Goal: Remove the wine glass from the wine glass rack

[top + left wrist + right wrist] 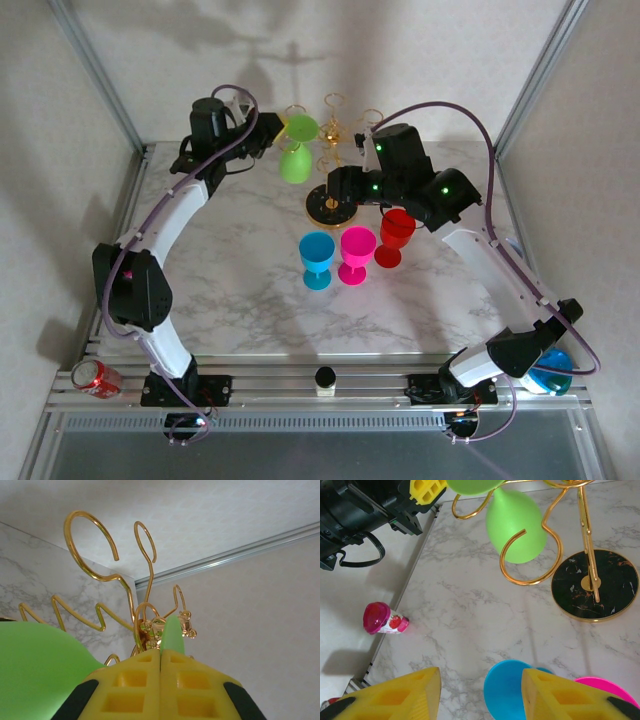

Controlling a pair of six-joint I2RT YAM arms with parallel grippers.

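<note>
Currently the left gripper point(160, 656) is clamped shut on the foot of the lime-green plastic wine glass point(172, 632). The glass hangs inverted on the left side of the thin gold wire rack point(331, 208), its foot caught above a loop. Judgement: it must slide outward. The right gripper point(480, 690), near the rack's base, is half-open and empty.

Rack point(331, 209): upper centre, on the table point(240, 300).
Wine glass point(294, 165): hanging at the rack's left.
Three glasses point(357, 255): just below the rack.
Can point(96, 378): lower left, perhaps off the tabletop.
</note>
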